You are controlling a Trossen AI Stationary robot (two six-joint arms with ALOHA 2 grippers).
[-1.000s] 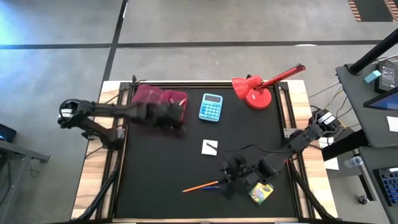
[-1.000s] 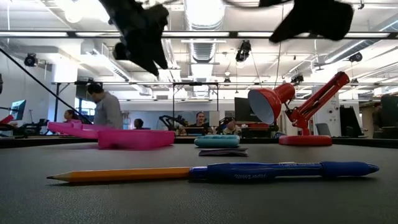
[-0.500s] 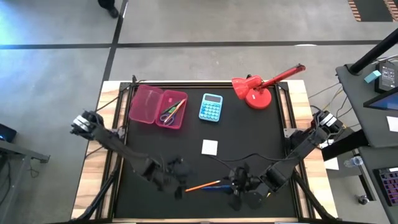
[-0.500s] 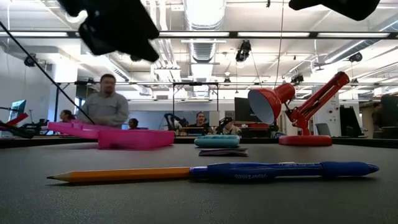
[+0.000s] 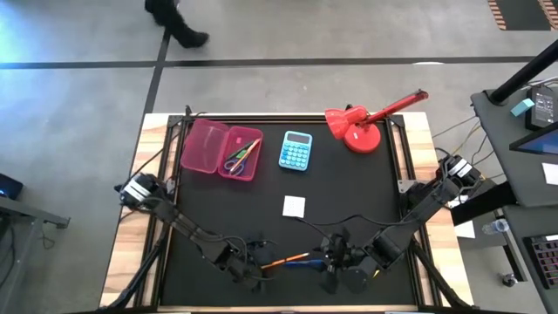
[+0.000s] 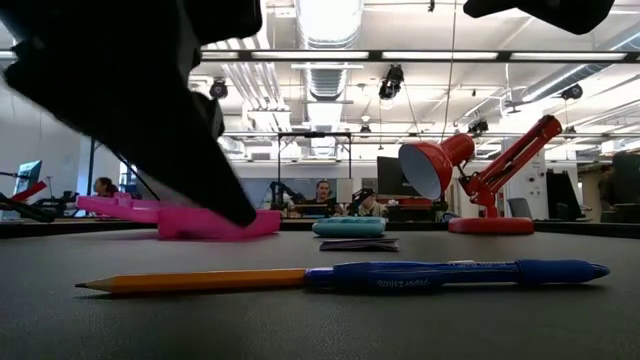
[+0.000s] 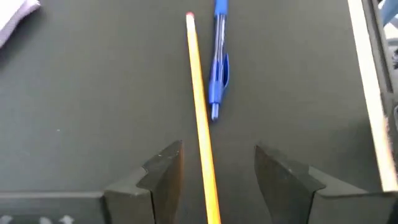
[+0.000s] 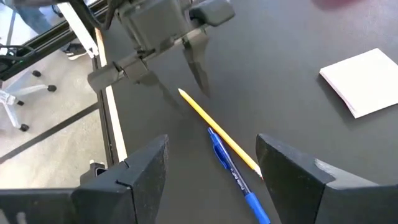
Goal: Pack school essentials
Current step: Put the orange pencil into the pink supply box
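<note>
An orange pencil (image 5: pixel 283 259) and a blue pen (image 5: pixel 307 262) lie side by side near the table's near edge. My left gripper (image 7: pixel 217 149) is open and low over the pencil's (image 7: pixel 198 106) pointed end, one finger on either side without touching it. My right gripper (image 8: pixel 211 143) hangs open above the pen's (image 8: pixel 239 177) other end, well off the table. A white square pad (image 5: pixel 294 206) lies flat mid-table. The open pink case (image 5: pixel 220 148) at the far left holds scissors and pencils (image 5: pixel 241 155). The crayon box is hidden.
A light-blue calculator (image 5: pixel 296 150) and a red desk lamp (image 5: pixel 362 122) stand along the far edge. A cable (image 5: pixel 323 220) runs across the table toward the right arm. A person's legs (image 5: pixel 179 22) pass on the floor beyond the table.
My left gripper has swung from over the pink case at the far left to the near edge and come down over the pencil's pointed end. My right gripper shifted slightly toward the near edge, covering the crayon box, then kept still. Pencil and pen have not moved.
</note>
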